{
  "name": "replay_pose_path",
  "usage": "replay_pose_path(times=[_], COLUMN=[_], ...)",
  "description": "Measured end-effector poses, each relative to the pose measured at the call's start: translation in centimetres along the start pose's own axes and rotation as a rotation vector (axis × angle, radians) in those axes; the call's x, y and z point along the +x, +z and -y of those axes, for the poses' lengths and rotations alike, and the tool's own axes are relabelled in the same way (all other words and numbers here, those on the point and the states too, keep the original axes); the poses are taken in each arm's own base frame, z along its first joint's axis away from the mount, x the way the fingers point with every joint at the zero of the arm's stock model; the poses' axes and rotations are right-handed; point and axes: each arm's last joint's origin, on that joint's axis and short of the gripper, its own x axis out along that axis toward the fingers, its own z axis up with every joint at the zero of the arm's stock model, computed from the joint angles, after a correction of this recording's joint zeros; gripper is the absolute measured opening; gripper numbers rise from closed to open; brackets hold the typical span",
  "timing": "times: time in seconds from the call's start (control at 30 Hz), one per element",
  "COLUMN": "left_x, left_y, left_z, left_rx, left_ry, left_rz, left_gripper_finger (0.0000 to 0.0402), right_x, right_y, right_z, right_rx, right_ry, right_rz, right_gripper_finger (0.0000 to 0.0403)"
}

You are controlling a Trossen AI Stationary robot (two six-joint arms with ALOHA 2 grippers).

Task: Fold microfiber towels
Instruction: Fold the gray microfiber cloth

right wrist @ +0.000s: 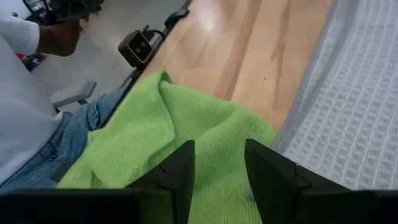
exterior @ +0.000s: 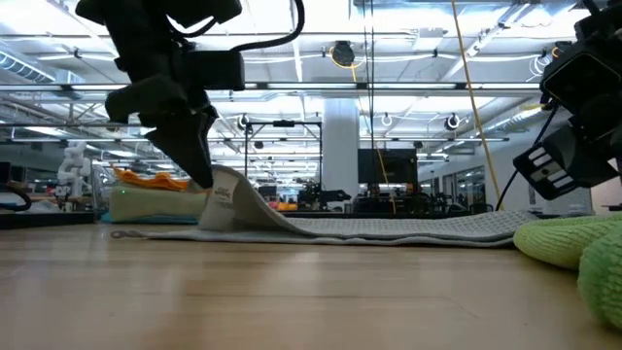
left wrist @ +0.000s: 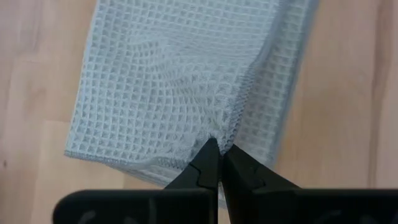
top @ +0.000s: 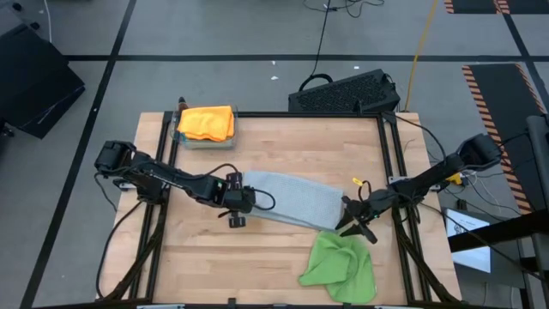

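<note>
While the left end effector [left wrist: 221, 155] pinches the grey towel's [top: 292, 199] left edge, lifting it slightly off the bench [top: 257, 266], it should lay that edge down where it is and let go. At the towel's right end, the right end effector [right wrist: 219, 163] hovers open, holding nothing, beside the green towel [top: 340, 268].

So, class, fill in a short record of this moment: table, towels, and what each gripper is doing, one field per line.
Table: wooden table
Grey towel: light grey towel spread across the middle, its left edge lifted
Left gripper: left gripper shut on the grey towel's edge
Right gripper: right gripper open, above the bright green towel, holding nothing
Green towel: bright green towel crumpled at the front right
Stack: orange towel folded on top of a pile at the back left
</note>
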Motion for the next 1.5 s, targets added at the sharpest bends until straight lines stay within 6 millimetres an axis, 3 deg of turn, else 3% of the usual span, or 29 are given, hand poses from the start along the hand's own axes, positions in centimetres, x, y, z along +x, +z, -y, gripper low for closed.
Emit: replay_pose_path(times=[0.43,0.93,1.2,1.5], left_x=[-0.2,-0.5,0.1,-0.4], left_y=[-0.6,-1.4,-3.3,-3.8], left_z=[0.8,1.4,3.0,4.4], left_rx=[0.006,-0.031,-0.088,-0.09], left_ry=[-0.032,-0.02,0.077,0.16], left_rz=[-0.045,-0.099,-0.048,0.031], left_gripper_finger=[0.0014,0.0124,0.0127,0.0128], right_x=[-0.1,-0.1,-0.1,-0.1], right_y=[0.2,0.2,0.2,0.2], right_z=[-0.1,-0.1,-0.1,-0.1], right_rx=[-0.012,-0.012,-0.017,-0.034], right_ry=[0.006,0.005,0.004,0.003], right_rz=[0.017,0.017,0.014,0.014], right_gripper_finger=[0.013,0.013,0.013,0.013])
